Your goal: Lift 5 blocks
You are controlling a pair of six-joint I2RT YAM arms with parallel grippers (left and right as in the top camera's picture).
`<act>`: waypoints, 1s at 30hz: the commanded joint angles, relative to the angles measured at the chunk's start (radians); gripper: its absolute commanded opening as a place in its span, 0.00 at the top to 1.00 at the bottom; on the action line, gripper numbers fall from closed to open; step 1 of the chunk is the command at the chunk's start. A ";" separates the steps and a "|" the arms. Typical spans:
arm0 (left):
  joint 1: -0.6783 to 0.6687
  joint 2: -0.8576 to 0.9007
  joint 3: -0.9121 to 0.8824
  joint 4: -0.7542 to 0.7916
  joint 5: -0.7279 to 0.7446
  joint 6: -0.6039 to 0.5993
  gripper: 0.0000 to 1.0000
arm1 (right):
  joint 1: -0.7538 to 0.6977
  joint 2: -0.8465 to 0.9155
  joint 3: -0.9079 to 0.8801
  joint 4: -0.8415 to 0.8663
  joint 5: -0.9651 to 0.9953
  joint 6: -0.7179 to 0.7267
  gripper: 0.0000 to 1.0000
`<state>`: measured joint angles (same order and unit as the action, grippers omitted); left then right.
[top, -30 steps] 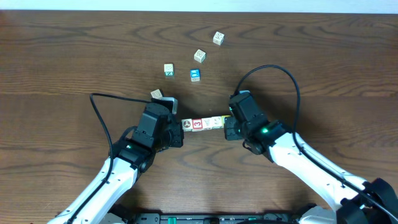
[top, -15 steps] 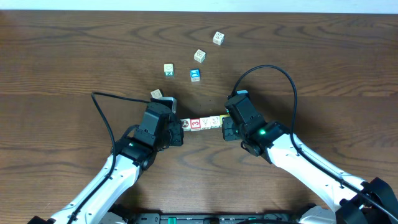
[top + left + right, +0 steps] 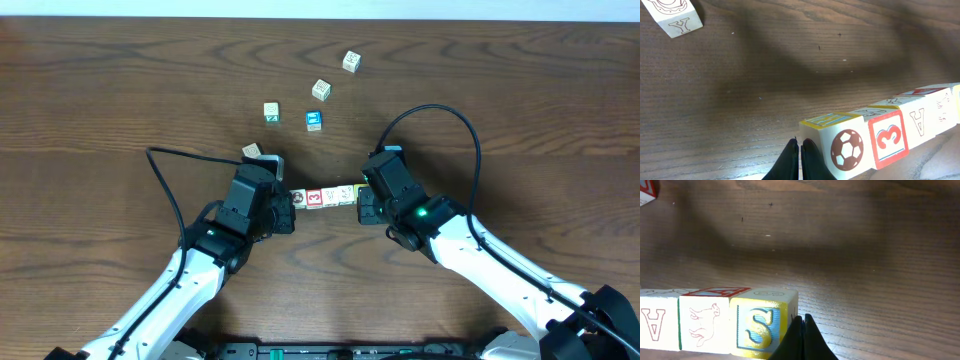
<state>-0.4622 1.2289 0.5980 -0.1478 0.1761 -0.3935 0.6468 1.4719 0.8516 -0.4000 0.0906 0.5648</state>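
A short row of blocks [image 3: 325, 197] lies end to end between my two grippers. My left gripper [image 3: 288, 200] is shut, its tip against the soccer-ball block [image 3: 845, 147]; beside that come the red "3" block [image 3: 887, 137] and an "A" block [image 3: 920, 122]. My right gripper [image 3: 360, 198] is shut too, its tip against the yellow "S" block [image 3: 760, 325], which adjoins an animal-picture block [image 3: 705, 322]. Both pairs of jaws are closed on nothing: left gripper [image 3: 800, 147], right gripper [image 3: 801, 322]. The row is held clear of the table.
Loose cubes sit on the far side: a blue-faced cube [image 3: 314, 121], a green-marked cube [image 3: 271, 111], two more cubes [image 3: 321, 90] [image 3: 351, 61], and a "Y" cube [image 3: 252, 151] by my left wrist. Cables loop over each arm.
Both grippers and the row between them have hardly moved. The right gripper has stayed in place. Both stay shut.
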 commanded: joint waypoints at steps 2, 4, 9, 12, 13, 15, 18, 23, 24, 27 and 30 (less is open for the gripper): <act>-0.068 -0.006 0.059 0.055 0.288 -0.005 0.93 | 0.099 -0.004 0.056 0.056 -0.335 0.041 0.99; -0.068 -0.006 0.059 0.051 0.288 -0.005 0.93 | 0.099 -0.004 0.056 0.056 -0.335 0.041 0.99; -0.068 -0.005 0.059 0.051 0.288 -0.005 0.92 | 0.099 -0.004 0.056 0.056 -0.335 0.041 0.99; -0.068 -0.005 0.059 0.051 0.288 -0.005 0.93 | 0.100 -0.004 0.056 0.055 -0.335 0.041 0.99; -0.068 -0.005 0.059 0.051 0.288 -0.005 0.93 | 0.100 -0.004 0.056 0.056 -0.335 0.041 0.99; -0.068 -0.004 0.059 0.051 0.288 -0.005 0.93 | 0.100 -0.004 0.056 0.056 -0.335 0.041 0.99; -0.068 0.005 0.059 0.051 0.288 -0.005 0.93 | 0.099 -0.004 0.056 0.056 -0.335 0.041 0.99; -0.068 0.034 0.059 0.051 0.288 -0.013 0.93 | 0.100 -0.004 0.056 0.056 -0.335 0.041 0.99; -0.068 0.039 0.059 0.052 0.288 -0.013 0.93 | 0.099 -0.004 0.056 0.056 -0.335 0.041 0.99; -0.068 0.045 0.059 0.051 0.288 -0.013 0.93 | 0.100 -0.003 0.056 0.056 -0.335 0.041 0.99; -0.068 0.045 0.059 0.052 0.288 -0.013 0.93 | 0.099 -0.003 0.056 0.056 -0.335 0.040 0.99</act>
<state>-0.4622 1.2747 0.5980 -0.1463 0.1761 -0.4004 0.6502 1.4719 0.8516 -0.4015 0.0898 0.5819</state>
